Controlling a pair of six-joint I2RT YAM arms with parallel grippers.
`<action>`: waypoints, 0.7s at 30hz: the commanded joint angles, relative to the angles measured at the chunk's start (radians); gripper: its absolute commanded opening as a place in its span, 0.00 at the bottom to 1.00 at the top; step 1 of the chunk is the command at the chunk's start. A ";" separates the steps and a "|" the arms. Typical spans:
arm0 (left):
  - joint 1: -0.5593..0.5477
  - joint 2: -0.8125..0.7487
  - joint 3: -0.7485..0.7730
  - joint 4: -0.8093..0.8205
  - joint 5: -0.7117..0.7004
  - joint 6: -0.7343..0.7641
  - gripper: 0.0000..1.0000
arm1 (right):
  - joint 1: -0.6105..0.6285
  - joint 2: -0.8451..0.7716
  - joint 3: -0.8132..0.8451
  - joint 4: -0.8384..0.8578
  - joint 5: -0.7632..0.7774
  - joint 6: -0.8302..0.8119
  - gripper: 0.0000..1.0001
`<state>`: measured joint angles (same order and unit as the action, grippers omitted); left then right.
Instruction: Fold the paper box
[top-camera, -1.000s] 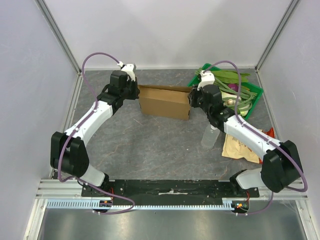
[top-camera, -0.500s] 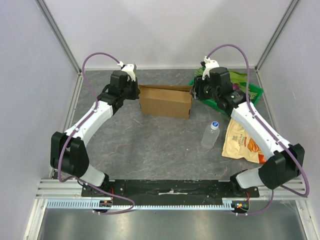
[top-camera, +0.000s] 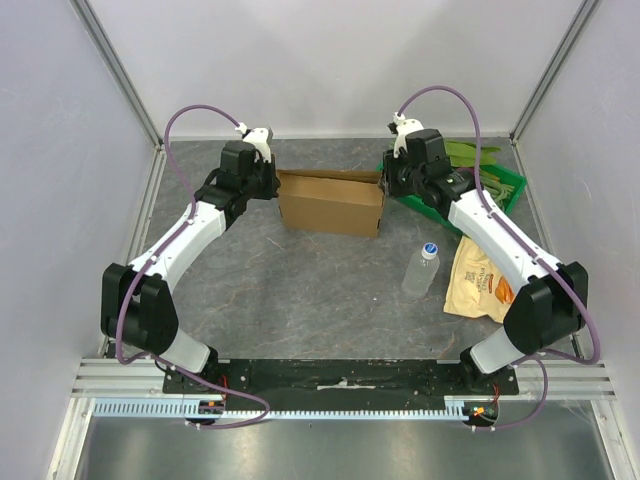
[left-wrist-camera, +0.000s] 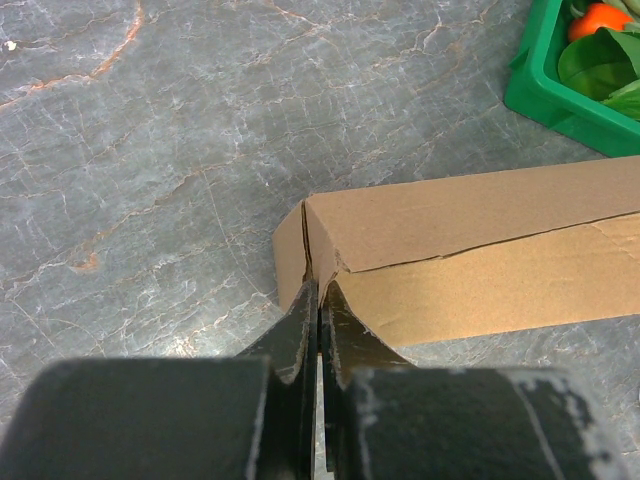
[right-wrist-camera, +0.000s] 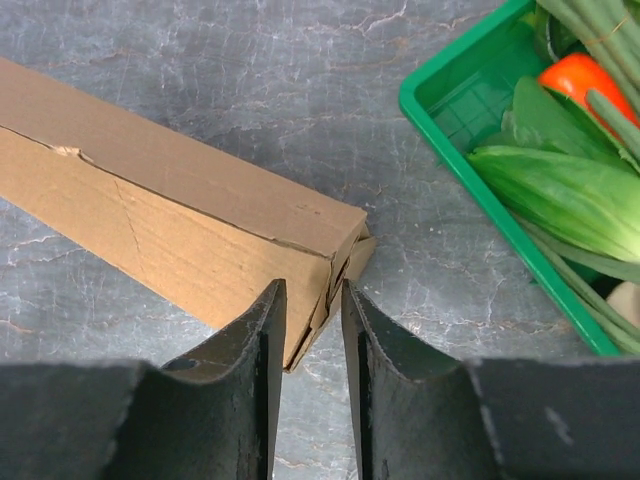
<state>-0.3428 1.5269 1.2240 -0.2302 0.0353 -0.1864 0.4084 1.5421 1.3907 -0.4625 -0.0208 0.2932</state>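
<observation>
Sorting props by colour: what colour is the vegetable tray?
Green; the tray shows best in the right wrist view.

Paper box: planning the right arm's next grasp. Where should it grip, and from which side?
Probably the loose end flap at the paper box's right end, approached from that end with the jaws straddling its thin upright edge. The left gripper pinches the opposite end, so the box should stay put.

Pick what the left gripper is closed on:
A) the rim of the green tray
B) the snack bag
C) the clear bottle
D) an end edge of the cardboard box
D: in the left wrist view the left gripper has its fingers pressed together on the end edge of the paper box.
</observation>
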 joint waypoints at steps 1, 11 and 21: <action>-0.007 0.033 -0.014 -0.132 0.005 -0.010 0.02 | 0.000 0.003 0.056 0.028 0.036 -0.028 0.34; -0.007 0.039 -0.012 -0.130 0.005 -0.016 0.02 | 0.087 -0.037 -0.027 0.085 0.191 0.101 0.00; -0.007 0.024 -0.063 -0.078 -0.003 -0.067 0.02 | 0.231 -0.243 -0.560 0.651 0.531 0.135 0.00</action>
<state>-0.3431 1.5265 1.2182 -0.2203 0.0303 -0.1940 0.5819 1.3266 1.0008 -0.0570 0.3504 0.3958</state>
